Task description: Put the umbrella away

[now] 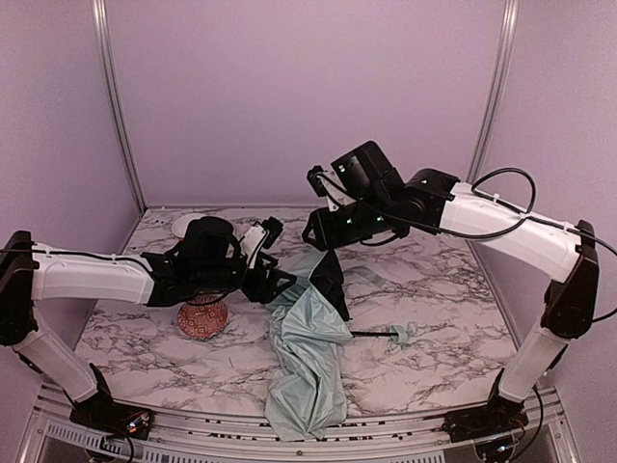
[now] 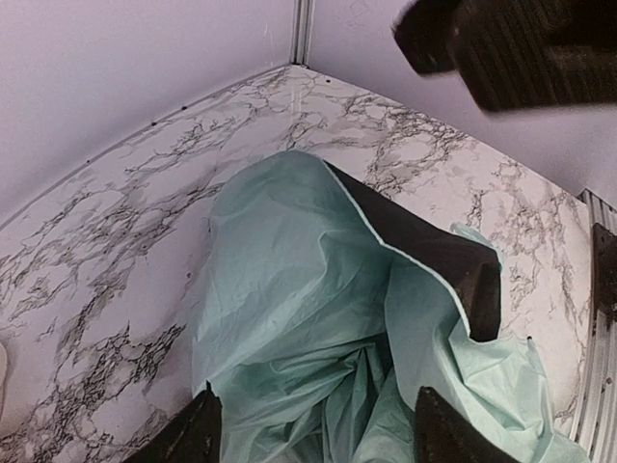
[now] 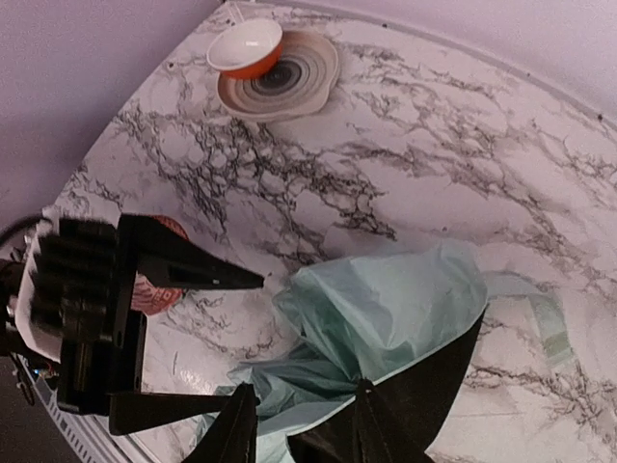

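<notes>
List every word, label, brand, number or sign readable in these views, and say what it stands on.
None: no readable text in any view.
The umbrella, patterned bowl, orange bowl, ringed plate, marble table, left arm and right arm bear no lettering that shows.

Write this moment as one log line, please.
umbrella: crumpled, not yet packed | left gripper: open above it | right gripper: part open above it, empty
</notes>
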